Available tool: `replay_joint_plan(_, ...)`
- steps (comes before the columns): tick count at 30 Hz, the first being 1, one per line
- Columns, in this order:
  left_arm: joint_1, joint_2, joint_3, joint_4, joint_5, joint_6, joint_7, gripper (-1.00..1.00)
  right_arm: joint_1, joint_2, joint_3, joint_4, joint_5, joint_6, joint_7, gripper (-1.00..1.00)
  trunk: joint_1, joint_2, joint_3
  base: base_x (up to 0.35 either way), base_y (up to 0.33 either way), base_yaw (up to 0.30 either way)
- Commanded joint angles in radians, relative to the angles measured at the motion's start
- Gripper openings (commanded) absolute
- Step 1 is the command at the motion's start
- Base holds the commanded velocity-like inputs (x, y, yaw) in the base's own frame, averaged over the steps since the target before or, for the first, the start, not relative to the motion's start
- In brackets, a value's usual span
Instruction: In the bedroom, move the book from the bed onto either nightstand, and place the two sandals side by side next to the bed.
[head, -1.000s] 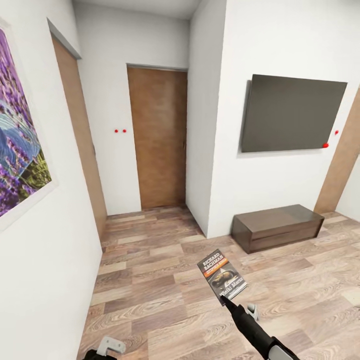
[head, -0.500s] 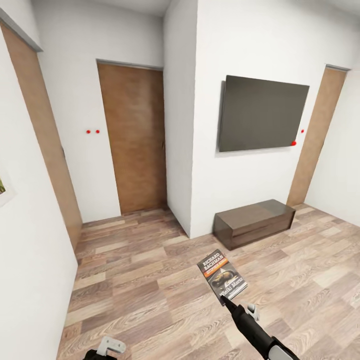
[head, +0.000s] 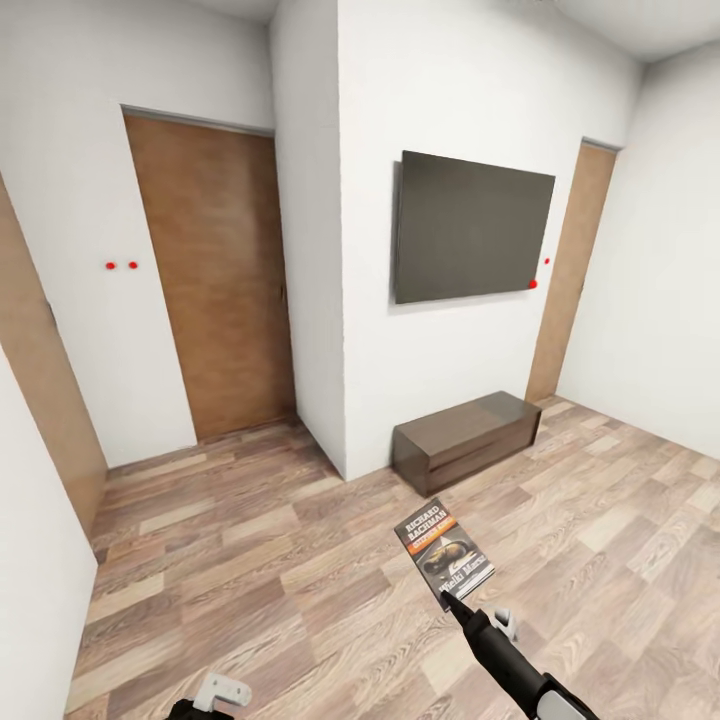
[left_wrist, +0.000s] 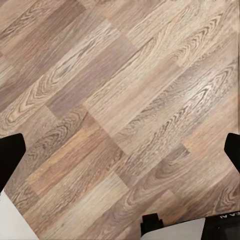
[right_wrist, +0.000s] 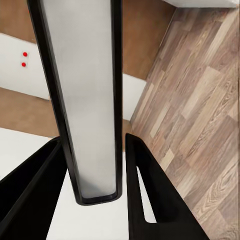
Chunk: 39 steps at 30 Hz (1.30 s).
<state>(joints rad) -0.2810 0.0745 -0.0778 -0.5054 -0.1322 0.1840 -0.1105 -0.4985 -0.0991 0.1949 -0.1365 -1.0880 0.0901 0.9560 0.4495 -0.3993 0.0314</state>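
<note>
Our right gripper (head: 447, 597) pinches the book (head: 444, 550) by its lower edge, holding it above the plank floor (head: 250, 560); our left gripper (left_wrist: 120, 150) hangs spread open over bare boards; ahead we see a low dark bench (head: 466, 439) under a wall-mounted television (head: 472, 228), a wooden door (head: 215, 280) to its left.

A long dark bench (head: 463, 438) stands on the wood-plank floor (head: 250, 570).

Head view faces the room; wrist views look close — shared plank floor (left_wrist: 120, 100).
</note>
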Motion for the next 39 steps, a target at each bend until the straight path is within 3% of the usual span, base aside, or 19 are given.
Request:
replay_joint_plan(1, 0.0, 0.001, -0.002, -0.002, -0.01, 0.005, -0.003, 1.0, -0.001, 0.0, 0.003, 0.0, -0.012, 0.01, 0.003, -1.0, 0.001, -0.001, 0.0, 0.118, 0.0, -0.264)
replay_joint_plan(11, 0.0, 0.001, -0.002, -0.002, -0.01, 0.005, -0.003, 1.0, 0.0, -0.001, 0.003, 0.0, -0.012, 0.01, 0.003, -1.0, 0.001, -0.001, 0.0, 0.118, 0.0, -0.153)
replay_joint_plan(39, 0.0, 0.001, -0.002, -0.002, -0.01, 0.005, -0.003, 1.0, 0.0, -0.001, 0.003, 0.0, -0.012, 0.01, 0.003, -1.0, 0.001, -0.001, 0.0, 0.11, 0.0, -0.007)
